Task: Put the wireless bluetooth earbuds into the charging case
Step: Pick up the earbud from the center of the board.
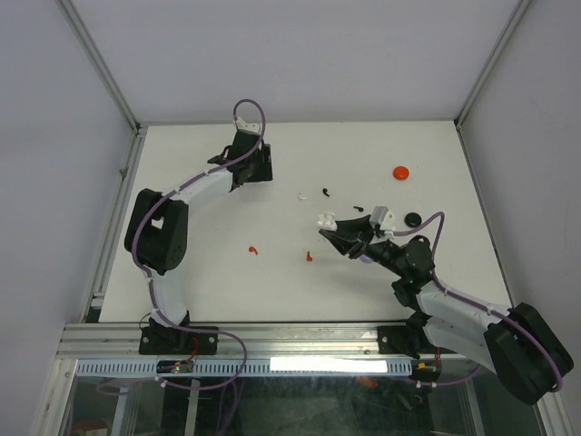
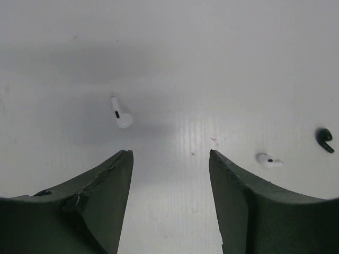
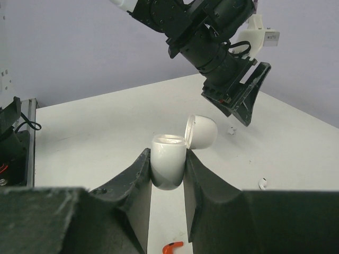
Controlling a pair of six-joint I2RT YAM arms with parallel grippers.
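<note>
My right gripper [image 3: 168, 153] is shut on a white charging case [image 3: 168, 164], held upright off the table with its lid [image 3: 202, 131] flipped open; from above the case [image 1: 324, 220] sits right of centre. My left gripper [image 2: 169, 154] is open with nothing between its fingers, hovering over the back of the table [image 1: 263, 171]. In the left wrist view, one white earbud [image 2: 121, 114] lies ahead of the left finger, and another white earbud [image 2: 269, 160] and a black earbud [image 2: 324, 139] lie to the right. Two red earbuds [image 1: 253, 249] [image 1: 310, 256] lie mid-table.
A red round case [image 1: 400, 172] and a black round case [image 1: 413, 218] sit at the right. Black earbuds [image 1: 325, 191] [image 1: 359, 208] lie between the two arms. The left arm's wrist [image 3: 212, 47] hangs above and behind the held case. White walls enclose the table [image 1: 200, 282].
</note>
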